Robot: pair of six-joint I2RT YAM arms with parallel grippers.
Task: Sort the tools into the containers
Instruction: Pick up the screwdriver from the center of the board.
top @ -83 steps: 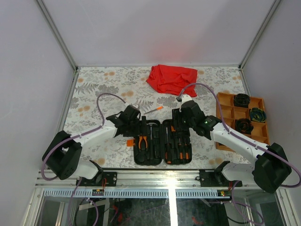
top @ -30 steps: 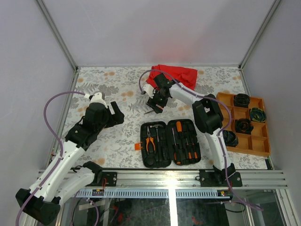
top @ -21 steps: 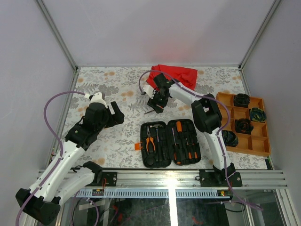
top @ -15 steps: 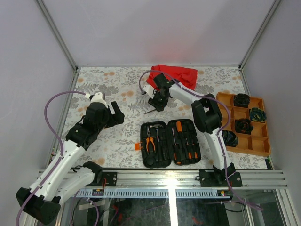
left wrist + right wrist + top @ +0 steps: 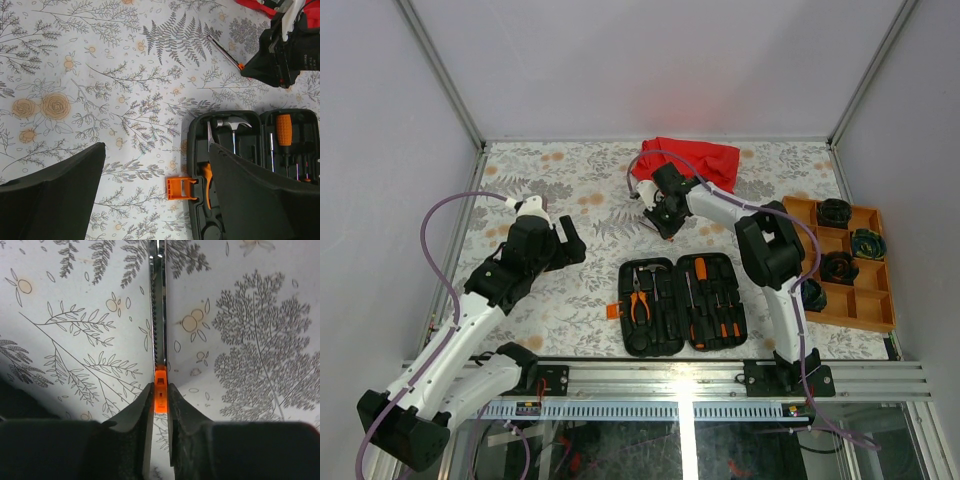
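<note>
The black case lies open near the front, with pliers, a hammer and screwdrivers in it. My right gripper reaches to the far middle of the table. In its wrist view the right gripper is shut on the orange end of a thin steel tool, which lies on the table. The left wrist view shows that tool sticking out of the right gripper. My left gripper hangs open left of the case; nothing is between its fingers.
The orange tray stands at the right edge with dark round items in several compartments. A red cloth lies crumpled at the back, just behind the right gripper. The case's orange latch sticks out on its left side.
The right gripper's jaws have closed on the thin tool's orange end, and the gripper has shifted left. The left arm has risen and moved sideways.
</note>
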